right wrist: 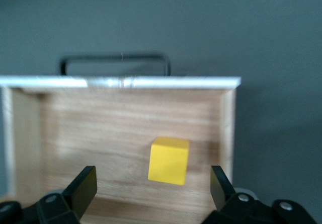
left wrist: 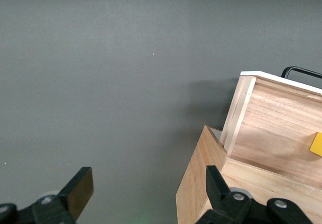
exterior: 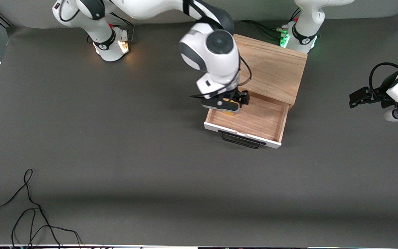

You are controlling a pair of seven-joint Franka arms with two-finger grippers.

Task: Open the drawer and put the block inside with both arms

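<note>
The light-wood cabinet [exterior: 273, 65] has its drawer [exterior: 240, 132] pulled open, white front and black handle [exterior: 242, 140] toward the front camera. The yellow block [exterior: 231, 111] lies on the drawer floor, near the side wall at the right arm's end. My right gripper [exterior: 231, 102] hangs open just above it. In the right wrist view the block [right wrist: 169, 160] rests free on the wood, untouched by the fingers [right wrist: 83, 186], with the gripper [right wrist: 151, 189] open. My left gripper [exterior: 358, 98] waits open and empty beside the cabinet; its wrist view [left wrist: 148, 189] shows the drawer [left wrist: 271, 128].
Loose black cables [exterior: 29, 214] lie on the grey table near the front camera at the right arm's end. The arm bases stand along the table's edge by the cabinet. The left wrist view shows the cabinet's corner [left wrist: 198, 189].
</note>
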